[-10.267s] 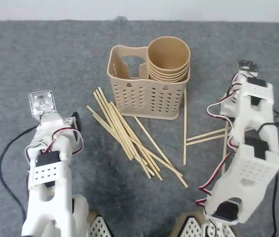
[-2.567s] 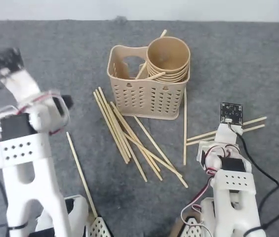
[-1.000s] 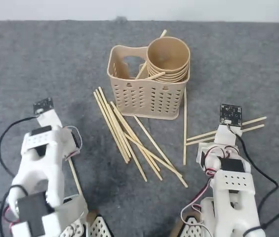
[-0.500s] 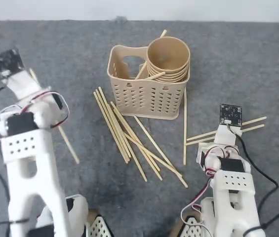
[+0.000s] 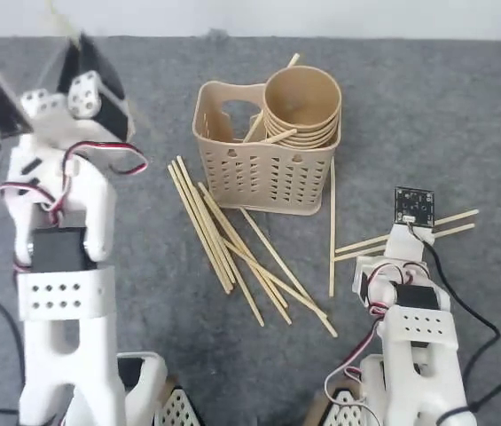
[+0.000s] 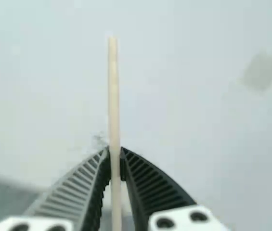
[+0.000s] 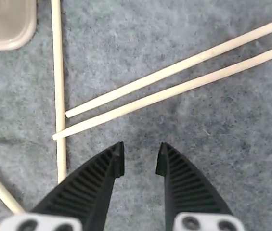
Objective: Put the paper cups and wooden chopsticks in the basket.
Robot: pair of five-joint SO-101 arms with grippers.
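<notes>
Counting stock: cups (image 5: 301, 102) sit stacked in the basket (image 5: 263, 173) with a couple of chopsticks (image 5: 268, 136). We judge most remain, a loose pile (image 5: 232, 253) on the carpet (image 5: 427, 106). Left gripper (image 6: 115, 155), raised far left, clamps one chopstick (image 6: 112, 96). Right gripper (image 7: 139, 156) gapes just beside a pair (image 7: 174, 68).

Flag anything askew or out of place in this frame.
Yes. Two chopsticks lean crookedly in the basket, one tip poking past its back rim. A loose pile lies strewn on the carpet. The left end effector grips one chopstick.
</notes>
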